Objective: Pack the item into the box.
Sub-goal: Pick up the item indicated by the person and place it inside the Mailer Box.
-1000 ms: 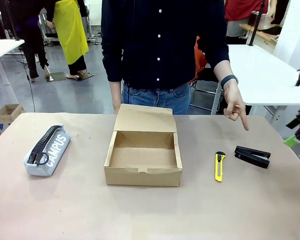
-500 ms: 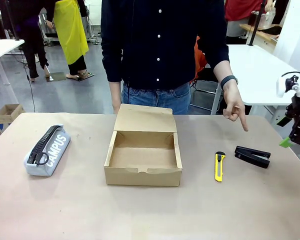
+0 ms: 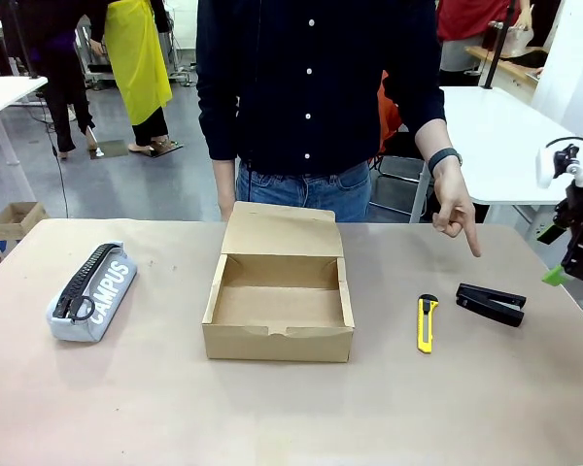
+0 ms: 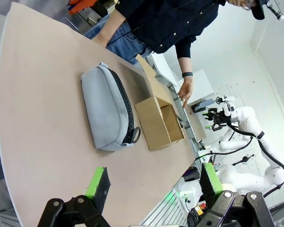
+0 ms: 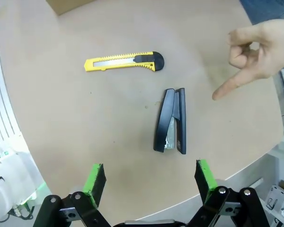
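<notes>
Moved since a second ago: right claw (image 5: 149, 177), shifted slightly inward at the picture's right margin, hovering over the desk (image 3: 272, 417) edge; all else unchanged. Right claw: spread wide, empty. Left claw (image 4: 154, 182): spread wide, empty, well away from the work. Item (image 5: 170, 122): black, elongated, flat on the desk just ahead of the right claw, long axis running away from it, between the lines of its two fingers. Person's hand (image 5: 255, 49): index finger pointing at the item, near but apart. Utility knife (image 5: 124, 62): yellow and black, beyond the item, lying crosswise. Box (image 3: 278, 291): brown card, lid flap up, empty, farther beyond the knife. Hazards, judged: a descent could brush the pointing hand; the item's two hinged halves look slightly parted and may shift under squeeze; the knife is near enough to be taken by mistake. Legible print: "CAMPUS" on the grey pencil case (image 3: 92, 291), beyond the box.
</notes>
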You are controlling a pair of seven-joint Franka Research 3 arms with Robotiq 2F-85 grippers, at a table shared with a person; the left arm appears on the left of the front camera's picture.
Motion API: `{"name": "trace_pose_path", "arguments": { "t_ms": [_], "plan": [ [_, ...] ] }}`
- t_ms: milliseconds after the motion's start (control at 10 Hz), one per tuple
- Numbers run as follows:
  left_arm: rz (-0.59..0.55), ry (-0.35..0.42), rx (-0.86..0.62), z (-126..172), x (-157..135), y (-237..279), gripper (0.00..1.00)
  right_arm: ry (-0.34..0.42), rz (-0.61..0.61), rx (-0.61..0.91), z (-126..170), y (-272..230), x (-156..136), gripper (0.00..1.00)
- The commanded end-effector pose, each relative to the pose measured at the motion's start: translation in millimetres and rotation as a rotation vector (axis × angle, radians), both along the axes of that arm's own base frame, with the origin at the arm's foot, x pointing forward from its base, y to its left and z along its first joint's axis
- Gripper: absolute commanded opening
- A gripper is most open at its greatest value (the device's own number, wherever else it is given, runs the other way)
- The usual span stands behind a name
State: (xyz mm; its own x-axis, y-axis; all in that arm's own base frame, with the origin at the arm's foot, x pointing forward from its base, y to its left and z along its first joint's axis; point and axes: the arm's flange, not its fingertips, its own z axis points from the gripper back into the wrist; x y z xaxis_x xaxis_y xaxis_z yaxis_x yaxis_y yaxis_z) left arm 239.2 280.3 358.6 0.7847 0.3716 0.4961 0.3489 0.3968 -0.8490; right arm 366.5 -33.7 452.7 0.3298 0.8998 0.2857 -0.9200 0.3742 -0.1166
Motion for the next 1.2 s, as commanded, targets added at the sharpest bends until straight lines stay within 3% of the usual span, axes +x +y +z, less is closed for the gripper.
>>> {"name": "trace_pose_path", "arguments": {
  "t_ms": [0,200,600,1100],
  "plan": [
    [0.005,-0.036,-0.010,1,0,1,1.00,0.007,0.005,-0.034,-14,8,17,1.00],
    [0.005,-0.036,-0.010,1,0,1,1.00,0.078,0.021,-0.041,-48,13,34,1.00],
    [0.005,-0.036,-0.010,1,0,1,1.00,0.097,0.038,-0.053,-99,18,61,1.00],
    [0.005,-0.036,-0.010,1,0,1,1.00,0.152,0.048,-0.020,-134,4,90,1.00]
  ]
}}
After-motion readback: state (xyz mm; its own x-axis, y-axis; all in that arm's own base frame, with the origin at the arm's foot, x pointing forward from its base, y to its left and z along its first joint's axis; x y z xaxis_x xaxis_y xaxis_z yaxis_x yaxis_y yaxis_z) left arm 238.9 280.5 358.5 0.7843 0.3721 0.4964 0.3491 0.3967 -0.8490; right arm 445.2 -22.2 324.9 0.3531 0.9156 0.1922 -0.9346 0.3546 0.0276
